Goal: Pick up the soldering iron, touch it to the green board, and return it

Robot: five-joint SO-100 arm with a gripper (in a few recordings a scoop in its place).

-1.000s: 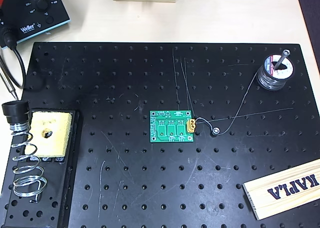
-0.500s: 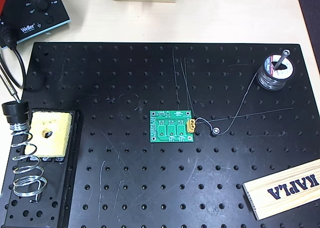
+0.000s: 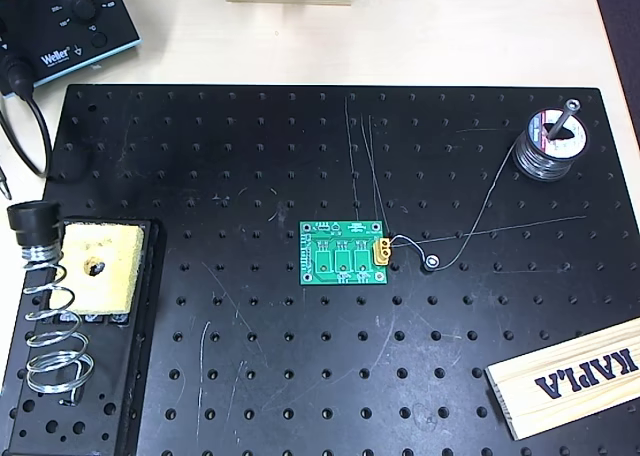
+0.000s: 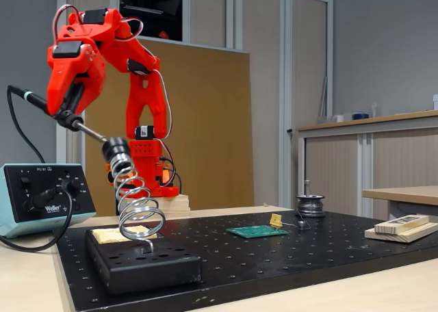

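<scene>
The red gripper [image 4: 68,110] is clamping the soldering iron [image 4: 58,112] just above the coil stand [image 4: 137,202], its long axis slanting tip-down to the right toward the green board [image 4: 256,231], lying flat well off.

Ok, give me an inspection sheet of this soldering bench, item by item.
Surface: black perforated board on a pale table.
Job's things: soldering iron held in the air, tip slanting toward the coil stand; green board flat mid-board.
Clutter: yellow sponge, solder spool, wooden Kapla block.
Hand: red hand shut on the iron's handle.
Cables: black iron cable hanging by the Weller station; thin solder wire running toward the green board.
Surroundings: cabinets, panel wall; no people seen.
</scene>
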